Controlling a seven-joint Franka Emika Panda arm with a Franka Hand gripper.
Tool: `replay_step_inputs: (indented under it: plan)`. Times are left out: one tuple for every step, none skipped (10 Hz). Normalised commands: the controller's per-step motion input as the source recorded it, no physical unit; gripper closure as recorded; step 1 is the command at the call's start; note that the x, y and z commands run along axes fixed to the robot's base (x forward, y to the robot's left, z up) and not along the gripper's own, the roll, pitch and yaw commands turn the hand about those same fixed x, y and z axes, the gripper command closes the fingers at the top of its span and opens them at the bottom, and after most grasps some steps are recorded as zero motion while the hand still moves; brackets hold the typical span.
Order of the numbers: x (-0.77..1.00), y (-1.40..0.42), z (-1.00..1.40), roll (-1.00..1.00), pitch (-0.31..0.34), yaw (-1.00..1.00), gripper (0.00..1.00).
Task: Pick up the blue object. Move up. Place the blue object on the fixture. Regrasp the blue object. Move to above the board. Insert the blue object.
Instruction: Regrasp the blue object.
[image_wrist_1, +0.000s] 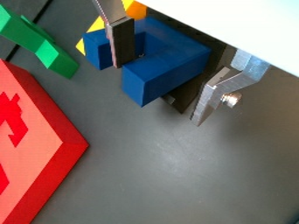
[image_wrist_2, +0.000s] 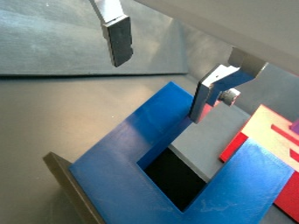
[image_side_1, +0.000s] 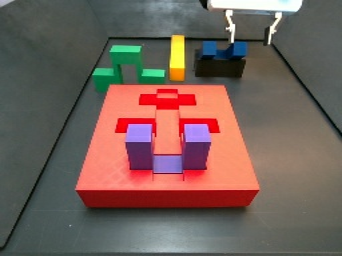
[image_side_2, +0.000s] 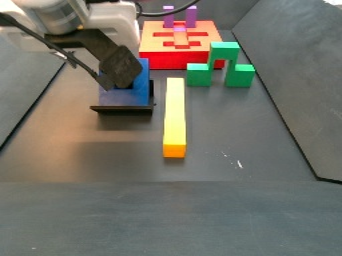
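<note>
The blue object (image_side_1: 222, 49) is a dark blue U-shaped block resting on the black fixture (image_side_1: 221, 69) at the back right, beyond the red board (image_side_1: 167, 150). My gripper (image_side_1: 251, 38) hangs just above it, open. In both wrist views the silver fingers stand wide apart: one finger (image_wrist_1: 117, 39) is over the blue object (image_wrist_1: 158, 68), the other finger (image_wrist_1: 222, 92) is clear of its side. The blue object (image_wrist_2: 140, 166) fills the near part of a wrist view. In a side view the gripper (image_side_2: 114, 70) hangs above one end of the blue object (image_side_2: 130, 75) on the fixture (image_side_2: 120, 106).
A purple U-shaped block (image_side_1: 163, 148) sits in the board's front recess. A yellow bar (image_side_1: 177, 55) and a green piece (image_side_1: 123, 62) lie behind the board, left of the fixture. Dark walls enclose the floor.
</note>
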Motion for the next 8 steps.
replay_step_inputs:
  plan:
    - [-0.09, -0.05, 0.24, 0.49, -0.011, 0.00, 0.00]
    - [-0.12, -0.03, 0.26, 0.49, -0.057, 0.00, 0.00]
    - [-0.11, 0.00, 0.28, 0.56, -0.023, 0.00, 0.00]
    - [-0.01, -0.01, 0.25, 0.70, 0.000, -0.01, 0.00]
    - [0.00, -0.03, 0.22, 0.73, 0.000, -0.05, 0.00]
    - [0.12, -0.05, 0.31, 0.78, -0.066, -0.08, 0.00]
    - [0.00, -0.13, 0.30, 0.97, -0.131, -0.12, 0.00]
    - [0.00, -0.18, 0.19, 1.00, -0.209, -0.11, 0.00]
